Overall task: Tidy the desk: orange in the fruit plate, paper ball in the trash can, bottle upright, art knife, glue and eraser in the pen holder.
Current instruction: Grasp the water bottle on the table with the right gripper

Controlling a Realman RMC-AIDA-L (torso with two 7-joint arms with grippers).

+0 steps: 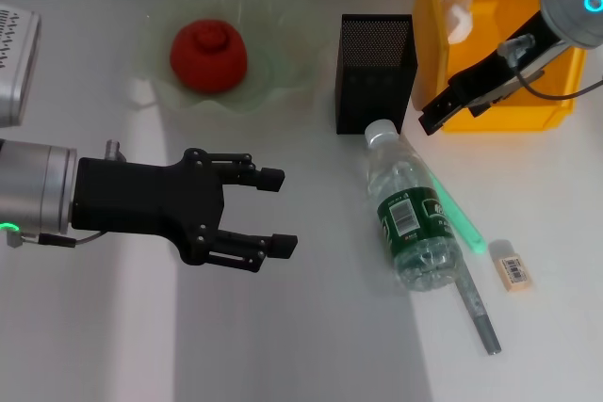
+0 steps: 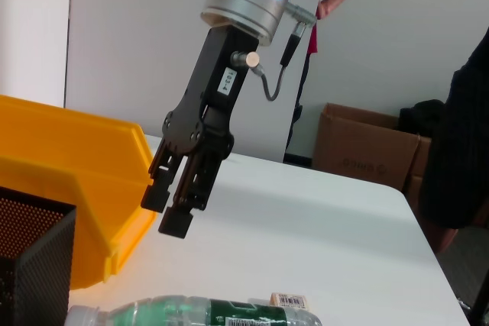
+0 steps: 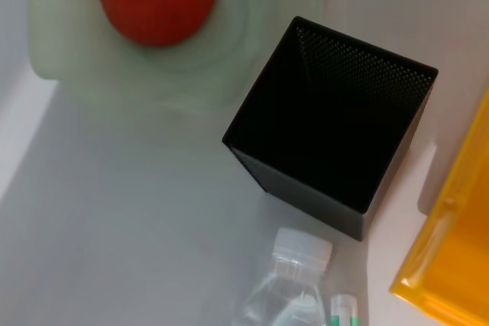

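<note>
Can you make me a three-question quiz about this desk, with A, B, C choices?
1. Where is the orange?
A. in the fruit plate
B. in the trash can
C. beside the eraser

2. What colour is the bottle cap?
A. red
B. white
C. black

3. How is the bottle placed?
A. standing upright
B. lying on its side
C. inside the pen holder

Answers:
1. A, the head view shows the red-orange fruit sitting in the pale green bowl.
2. B, the cap next to the black mesh box is white.
3. B, it lies flat on the table with its cap toward the pen holder, while the open left gripper is off to one side and the right gripper hangs in front of the trash can.
</note>
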